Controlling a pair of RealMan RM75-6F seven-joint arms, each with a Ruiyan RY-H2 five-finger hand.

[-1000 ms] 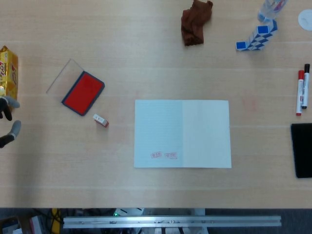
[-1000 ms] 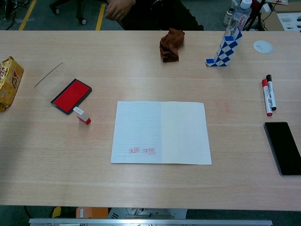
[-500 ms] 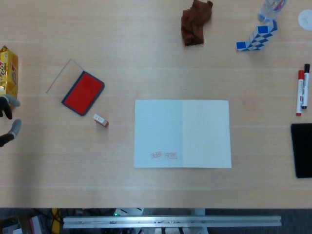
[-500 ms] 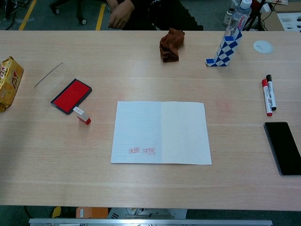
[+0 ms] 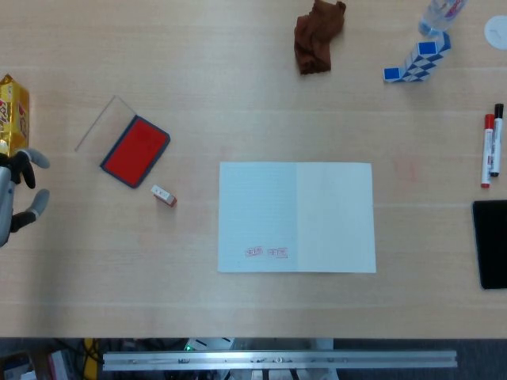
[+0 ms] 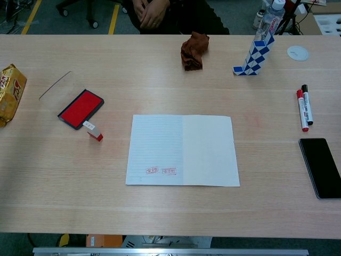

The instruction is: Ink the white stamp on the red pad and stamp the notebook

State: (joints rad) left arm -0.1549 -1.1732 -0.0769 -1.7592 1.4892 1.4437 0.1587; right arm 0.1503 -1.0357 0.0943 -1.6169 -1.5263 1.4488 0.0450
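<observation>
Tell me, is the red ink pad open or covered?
Open. The red ink pad shows its bare red surface in both views, and its clear lid lies flat on the table beside it.

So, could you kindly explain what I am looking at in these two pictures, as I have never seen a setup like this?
This is a two-armed robot with five-fingered hands, steered by a person. Both cameras sit on the robot: the head view looks straight down at the wooden table, the chest view looks across it at a slant.

Only the left hand shows, at the table's left edge, fingers apart and holding nothing. The right hand is out of view.

On the table lie an open notebook with two red stamp marks, a red ink pad, and a small white stamp lying beside it. Around them: a snack bag, a brown cloth, two markers and a black phone.
</observation>
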